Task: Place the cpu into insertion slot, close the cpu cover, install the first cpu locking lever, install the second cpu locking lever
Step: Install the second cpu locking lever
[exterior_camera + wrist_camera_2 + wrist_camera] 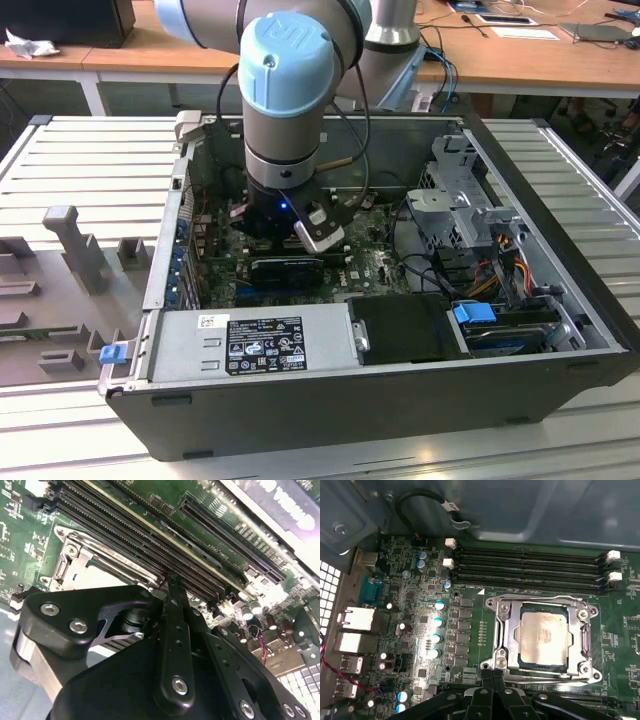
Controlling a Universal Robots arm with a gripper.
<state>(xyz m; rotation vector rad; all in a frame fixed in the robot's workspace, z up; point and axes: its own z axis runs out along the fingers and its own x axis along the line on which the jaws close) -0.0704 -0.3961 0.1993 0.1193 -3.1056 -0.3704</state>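
Gripper [492, 677] fingers look pressed together on my feed, empty, tips hovering just beside the square black-and-metal insertion slot [543, 639] on the green motherboard [470, 630]. I see the pale tan-silver square cpu [543, 636] seated in that slot, with the thin grey-metal cpu cover [505, 630] framing it.

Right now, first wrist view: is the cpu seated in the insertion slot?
Yes. In the first wrist view the cpu lies flat inside the insertion slot, with the cpu cover framing it.
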